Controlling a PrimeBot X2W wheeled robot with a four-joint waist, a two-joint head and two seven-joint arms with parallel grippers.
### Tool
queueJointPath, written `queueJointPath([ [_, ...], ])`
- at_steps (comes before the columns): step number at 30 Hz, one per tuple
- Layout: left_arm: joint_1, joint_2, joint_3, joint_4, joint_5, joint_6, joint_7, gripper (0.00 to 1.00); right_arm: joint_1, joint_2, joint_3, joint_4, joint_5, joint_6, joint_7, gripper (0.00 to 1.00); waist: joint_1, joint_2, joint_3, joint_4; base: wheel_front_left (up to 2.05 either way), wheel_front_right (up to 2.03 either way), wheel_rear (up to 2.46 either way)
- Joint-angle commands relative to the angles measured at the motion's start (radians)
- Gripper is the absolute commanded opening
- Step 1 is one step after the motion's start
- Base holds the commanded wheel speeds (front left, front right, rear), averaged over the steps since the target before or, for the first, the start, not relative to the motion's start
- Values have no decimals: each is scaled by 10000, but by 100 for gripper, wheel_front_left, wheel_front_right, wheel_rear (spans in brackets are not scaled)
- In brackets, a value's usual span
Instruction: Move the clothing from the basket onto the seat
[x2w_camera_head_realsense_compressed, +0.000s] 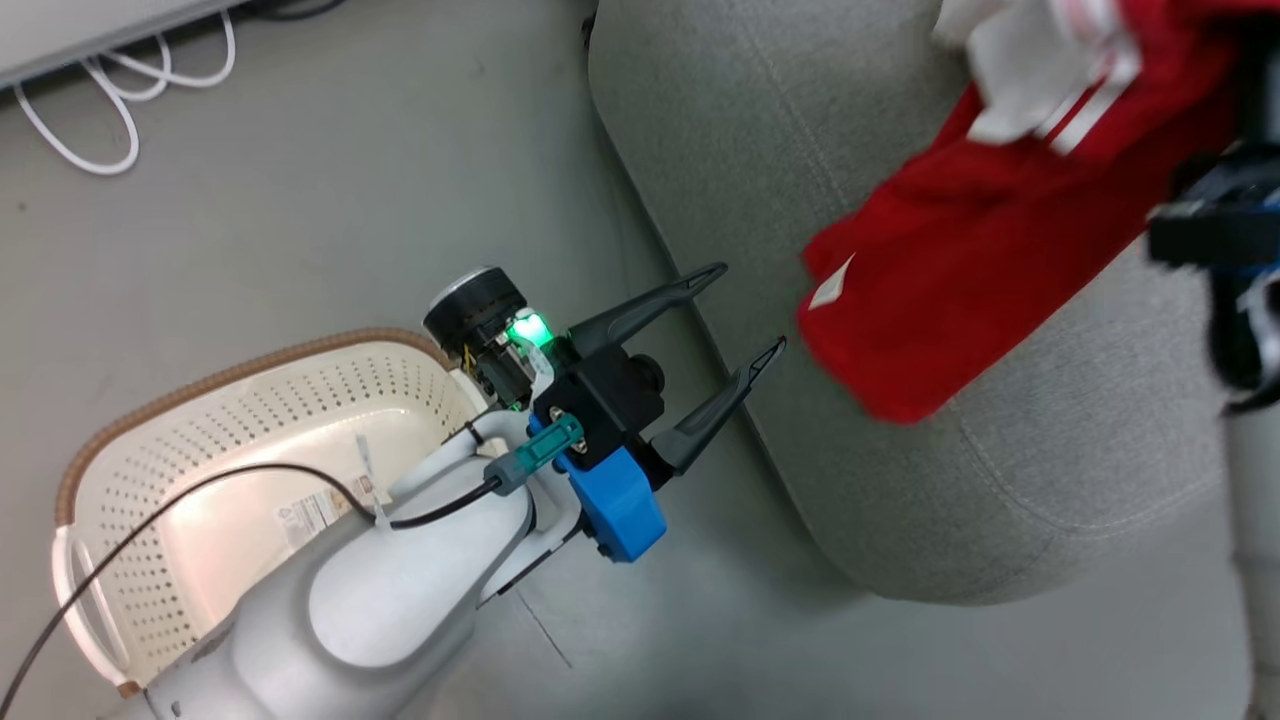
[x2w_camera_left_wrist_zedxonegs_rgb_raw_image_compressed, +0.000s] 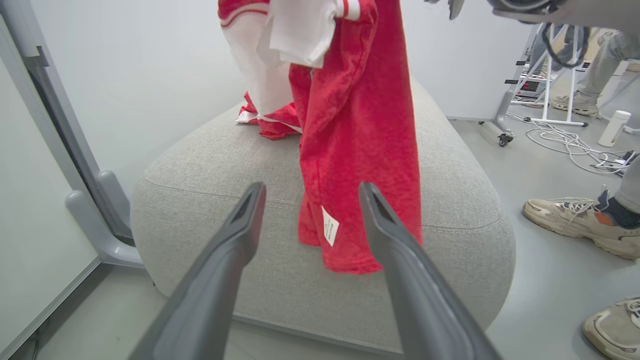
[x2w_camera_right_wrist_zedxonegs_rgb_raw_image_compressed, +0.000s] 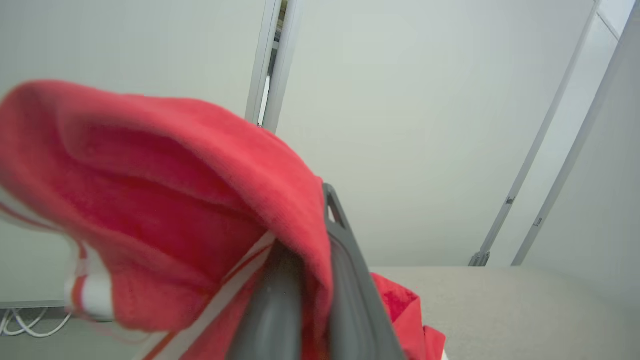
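Observation:
A red garment (x2w_camera_head_realsense_compressed: 960, 250) with a small white tag hangs in the air over the grey seat (x2w_camera_head_realsense_compressed: 900, 480), its lower end dangling short of the cushion's front edge. My right gripper (x2w_camera_right_wrist_zedxonegs_rgb_raw_image_compressed: 315, 220) is shut on this garment's (x2w_camera_right_wrist_zedxonegs_rgb_raw_image_compressed: 175, 200) upper fabric, which drapes over one finger. A second red and white garment (x2w_camera_left_wrist_zedxonegs_rgb_raw_image_compressed: 270, 122) lies crumpled on the seat (x2w_camera_left_wrist_zedxonegs_rgb_raw_image_compressed: 200, 190) behind it. My left gripper (x2w_camera_head_realsense_compressed: 750, 307) is open and holds nothing, between the basket (x2w_camera_head_realsense_compressed: 250, 400) and the seat. In the left wrist view its fingers (x2w_camera_left_wrist_zedxonegs_rgb_raw_image_compressed: 235, 235) frame the hanging garment (x2w_camera_left_wrist_zedxonegs_rgb_raw_image_compressed: 360, 150) from a distance. The basket shows just its label inside.
White cables (x2w_camera_head_realsense_compressed: 120, 90) lie on the grey floor at the far left. A person's shoes (x2w_camera_left_wrist_zedxonegs_rgb_raw_image_compressed: 570, 220) stand on the floor right of the seat, with cables (x2w_camera_left_wrist_zedxonegs_rgb_raw_image_compressed: 570, 142) and a wheeled stand behind. A grey partition foot (x2w_camera_left_wrist_zedxonegs_rgb_raw_image_compressed: 95, 220) sits left of the seat.

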Motion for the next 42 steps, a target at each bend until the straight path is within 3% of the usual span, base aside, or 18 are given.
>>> queueJointPath([
  [1,-210,115,24,-102,72,16,51,100,-615,-333,-186,-190,22,-9,-6,0,0,0,462,150,0,0,0],
  [9,-716,540,132,-502,272,77,352,100,-2370,-1521,-1592,-449,277,-7,-6,0,0,0,1669,256,0,0,0],
  [16,-1232,1041,175,-1113,519,88,759,100,-3573,-3095,-3088,528,491,-9,-6,0,0,0,2963,283,0,0,0],
  [18,-1356,1170,153,-1235,558,50,886,100,-3601,-3257,-3382,875,489,-7,-4,0,0,0,3212,290,0,0,0],
  [26,-1640,1481,162,-1576,675,54,1131,100,-3220,-2918,-3654,1949,419,-9,-6,0,0,0,3713,193,0,0,0],
  [34,-1722,1645,133,-1819,636,101,1335,100,-2747,-2120,-3751,3221,225,-9,-6,0,0,0,3986,205,0,0,0],
  [42,-1780,1837,129,-1938,606,157,1470,100,-2369,-1268,-3836,3663,-88,-9,-6,0,0,0,4089,206,0,0,0],
])
